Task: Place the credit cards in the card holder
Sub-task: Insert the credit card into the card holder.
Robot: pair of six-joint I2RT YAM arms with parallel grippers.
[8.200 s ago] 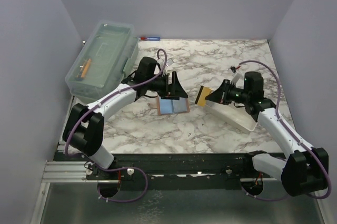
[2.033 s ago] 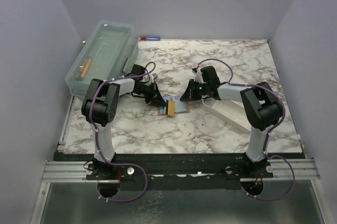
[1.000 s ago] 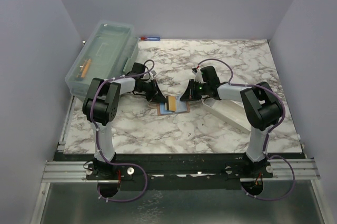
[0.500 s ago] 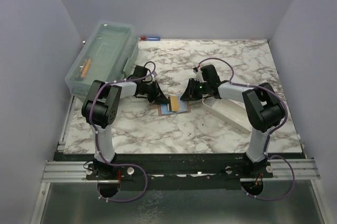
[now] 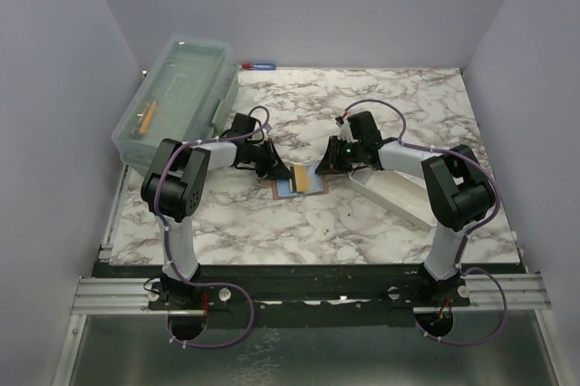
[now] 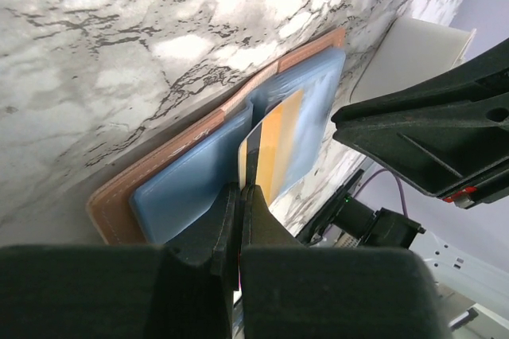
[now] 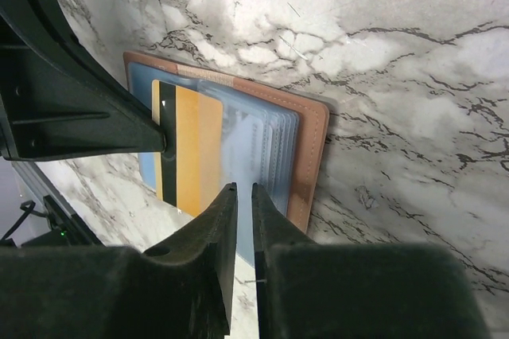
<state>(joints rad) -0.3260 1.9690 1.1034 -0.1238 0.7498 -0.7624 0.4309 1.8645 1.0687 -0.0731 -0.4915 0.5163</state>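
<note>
left tool: closed on striped edge of gold card
right tool: closed to a slit on wallet sleeve
wallet: open flat on counter

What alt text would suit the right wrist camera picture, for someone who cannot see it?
A tan-gold card with a dark stripe lies partly slid into the clear blue sleeves of an open reddish-brown card holder on a marble table. The left hand touches the card's striped edge; the right hand, fingers nearly together, points in from below.
</note>
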